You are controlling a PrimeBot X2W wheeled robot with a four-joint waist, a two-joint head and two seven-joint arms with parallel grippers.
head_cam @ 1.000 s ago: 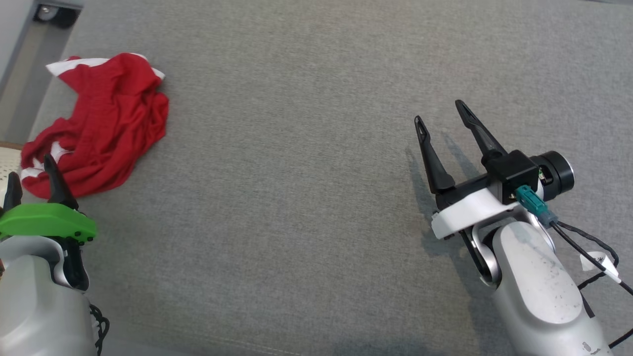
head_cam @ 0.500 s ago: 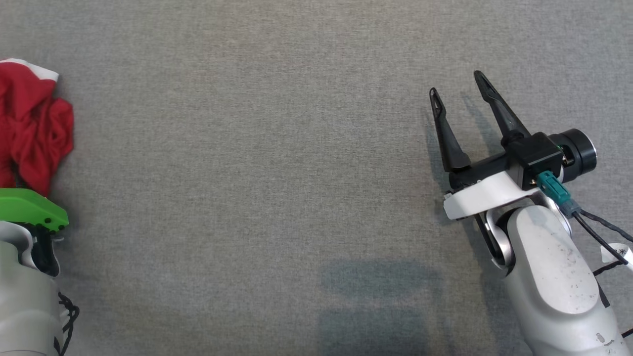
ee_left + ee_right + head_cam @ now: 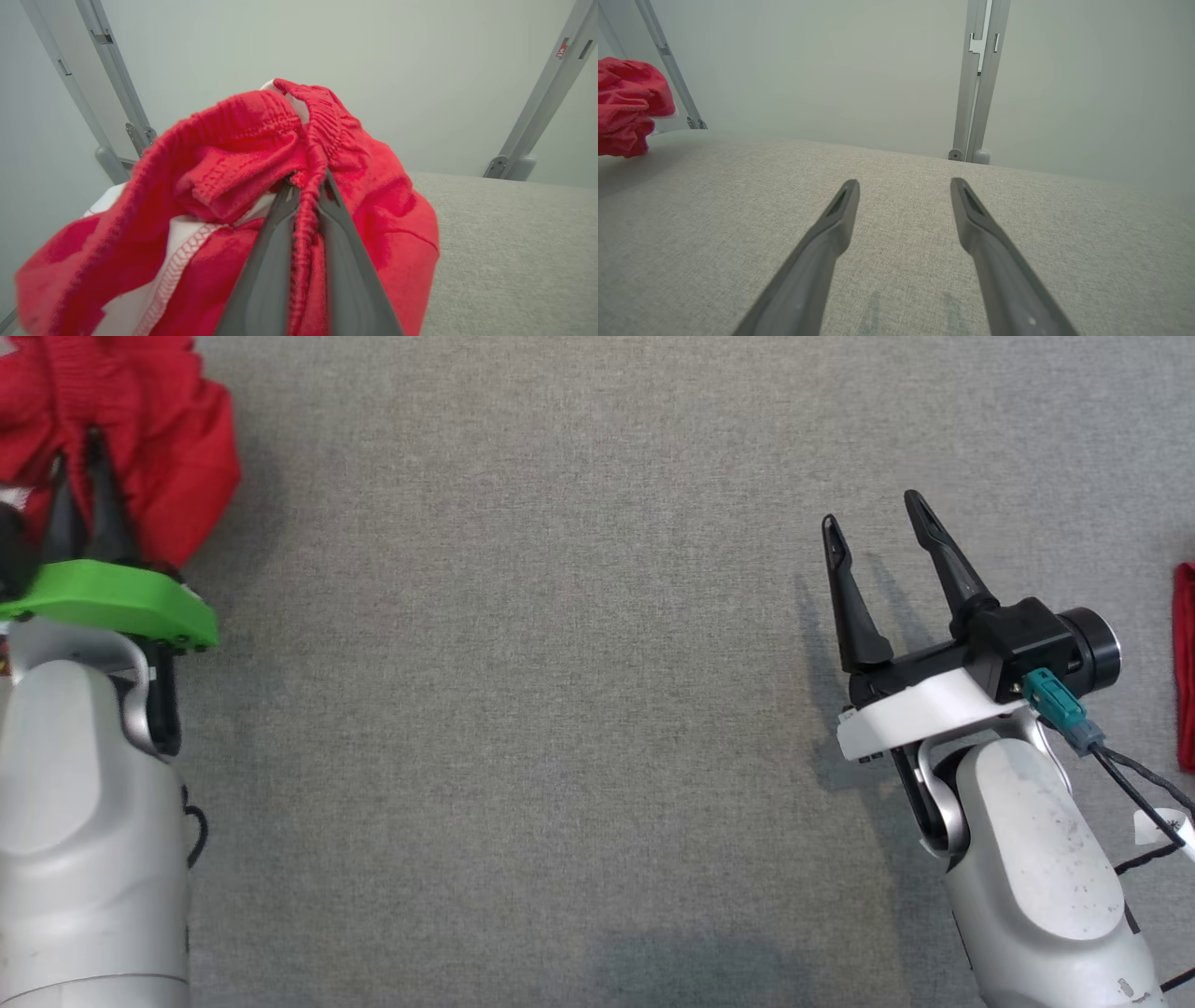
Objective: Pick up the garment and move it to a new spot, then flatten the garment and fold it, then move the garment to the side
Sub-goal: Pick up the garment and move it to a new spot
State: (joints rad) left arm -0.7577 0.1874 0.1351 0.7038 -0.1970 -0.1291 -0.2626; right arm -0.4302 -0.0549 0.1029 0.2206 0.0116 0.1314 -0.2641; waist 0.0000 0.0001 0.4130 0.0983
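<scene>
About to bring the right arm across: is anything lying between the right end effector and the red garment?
No. In the head view, just bare grey fabric surface stretches from the right end effector to the red garment.

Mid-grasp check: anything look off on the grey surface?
Nothing damaged. The crumpled red and white garment is pinched by its gathered edge in the left hand. One oddity: a red strip at the head view's far right edge, cut off, unidentifiable.

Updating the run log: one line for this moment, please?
left gripper: shut on garment | right gripper: open, empty | garment: bunched, unfolded
</scene>
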